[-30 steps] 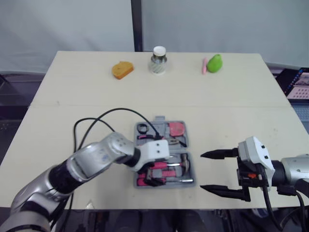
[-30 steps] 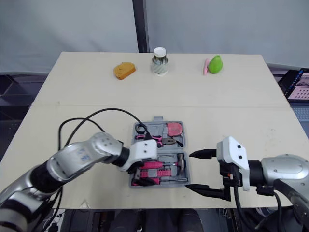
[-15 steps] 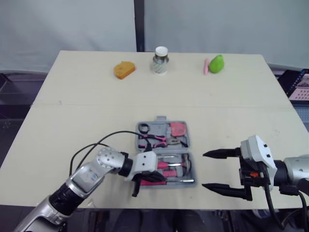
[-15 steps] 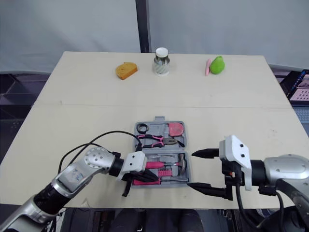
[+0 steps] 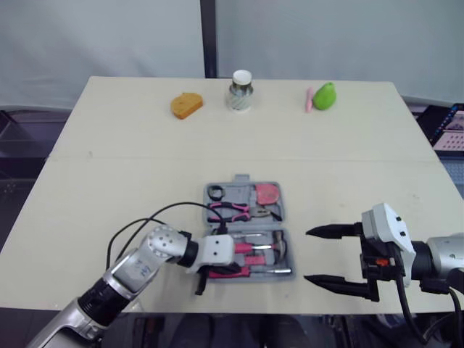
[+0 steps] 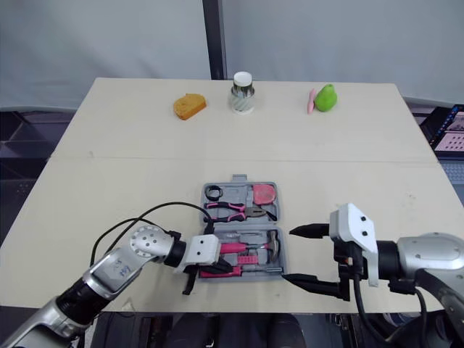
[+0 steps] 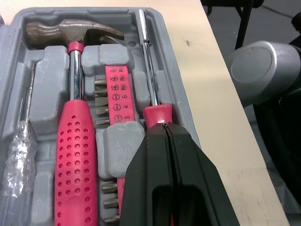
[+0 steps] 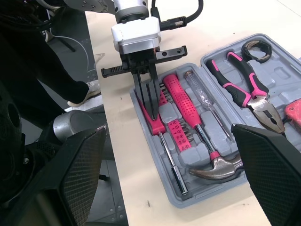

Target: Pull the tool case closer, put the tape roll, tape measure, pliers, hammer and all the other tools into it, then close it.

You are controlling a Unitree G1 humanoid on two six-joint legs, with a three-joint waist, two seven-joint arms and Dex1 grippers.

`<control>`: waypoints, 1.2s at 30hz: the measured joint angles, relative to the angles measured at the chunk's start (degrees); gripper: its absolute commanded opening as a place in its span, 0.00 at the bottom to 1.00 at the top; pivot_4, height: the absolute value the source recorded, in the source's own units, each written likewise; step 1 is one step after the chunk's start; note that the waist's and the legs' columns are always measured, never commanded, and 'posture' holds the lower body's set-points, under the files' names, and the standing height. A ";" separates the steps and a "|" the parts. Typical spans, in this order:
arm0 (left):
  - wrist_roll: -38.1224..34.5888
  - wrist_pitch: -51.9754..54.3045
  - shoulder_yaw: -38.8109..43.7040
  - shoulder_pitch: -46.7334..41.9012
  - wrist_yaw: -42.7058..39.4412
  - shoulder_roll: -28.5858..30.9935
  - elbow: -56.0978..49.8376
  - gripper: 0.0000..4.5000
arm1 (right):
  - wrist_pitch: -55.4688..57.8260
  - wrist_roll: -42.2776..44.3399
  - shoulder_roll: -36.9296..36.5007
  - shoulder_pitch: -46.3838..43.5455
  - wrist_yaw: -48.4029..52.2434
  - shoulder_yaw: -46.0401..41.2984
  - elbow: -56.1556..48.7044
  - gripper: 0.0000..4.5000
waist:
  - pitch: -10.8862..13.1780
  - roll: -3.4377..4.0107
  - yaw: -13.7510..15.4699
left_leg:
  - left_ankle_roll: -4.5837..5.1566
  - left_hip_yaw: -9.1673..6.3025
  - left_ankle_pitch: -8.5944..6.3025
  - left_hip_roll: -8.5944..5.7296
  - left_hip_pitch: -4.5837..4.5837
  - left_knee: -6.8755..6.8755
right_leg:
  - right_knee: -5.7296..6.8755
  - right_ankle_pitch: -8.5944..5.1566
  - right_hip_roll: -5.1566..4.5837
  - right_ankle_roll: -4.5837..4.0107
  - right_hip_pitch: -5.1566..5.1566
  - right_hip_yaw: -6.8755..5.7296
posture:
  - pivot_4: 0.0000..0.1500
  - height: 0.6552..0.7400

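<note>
**Left arm:** It reaches in low from 7 o'clock across the table, elbow out and wrist level. Its gripper is over the near half of the open case. The two black fingers are pressed together with no gap and nothing between them. Their tips sit at the pink grip of a screwdriver, which is seated in the slot along the case's near edge.

**Right arm:** It lies along the table's near edge at 4 o'clock. Its gripper is spread wide and empty. The fingers point toward 9 o'clock at the case's side, near it but not touching.

**Case:** It lies flat and open at the middle of the table's near part, with its lid half toward 12 o'clock.
- **Far half:** the tape roll is at 10 o'clock, the pliers are just below it, and the tape measure is at 1 o'clock.
- **Near half:** the hammer lies in its slot with its head toward 3 o'clock.

**Left wrist view:** It gives the close detail of the near half.
- A pink bit strip with marked sizes lies between the hammer and the screwdriver.
- A clear-handled driver lies on the hammer's other side.

**Right wrist view:** It faces the left gripper head-on, with the closed fingers forming one thin blade planted on the pink grip.

**Eye views:** They take in the table's far edge at 12 o'clock, well apart from the case. An orange object, a jar and a green object stand there in a row.
</note>
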 measured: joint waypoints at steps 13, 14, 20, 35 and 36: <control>1.76 -0.97 0.15 -0.05 -0.64 -1.02 0.57 0.01 | 0.02 0.03 0.04 -0.05 -0.31 -0.02 -0.02 1.00 | -0.12 -0.01 -0.05 | 0.00 -0.01 0.00 0.01 0.13 -0.01 | -0.02 0.00 0.00 0.00 0.14 0.00 | 1.00 1.00; 0.73 0.44 1.19 0.29 -0.86 -0.95 0.56 0.01 | 0.03 0.05 0.15 0.07 -0.53 -0.16 0.00 1.00 | -0.11 -0.01 -0.11 | 0.00 -0.02 0.00 0.02 0.11 -0.01 | -0.02 0.00 0.01 0.00 0.13 -0.01 | 1.00 1.00; -13.11 18.79 18.40 1.62 -1.93 4.27 -4.41 0.01 | -1.77 -3.24 6.62 0.92 -4.68 1.46 5.45 1.00 | -0.08 -0.07 -0.21 | 0.00 -0.06 0.00 0.03 0.07 0.00 | 0.00 -0.01 -0.01 -0.01 0.10 -0.02 | 1.00 1.00; -7.43 13.80 23.50 7.26 15.39 -6.27 8.23 0.00 | -16.59 -30.68 20.19 -12.29 -15.27 23.39 35.63 0.01 | -0.12 0.00 -0.67 | -0.02 0.01 0.01 0.00 0.02 -0.03 | 0.12 -0.01 -0.02 -0.01 -0.08 0.02 | 1.00 1.00; -7.03 13.26 23.16 6.92 15.99 -7.17 8.59 0.00 | -17.02 -31.49 20.86 -13.00 -15.31 24.09 36.73 0.01 | -0.12 0.02 -0.61 | -0.02 0.01 0.01 0.00 0.03 -0.03 | 0.14 -0.01 -0.03 -0.01 -0.08 0.02 | 1.00 1.00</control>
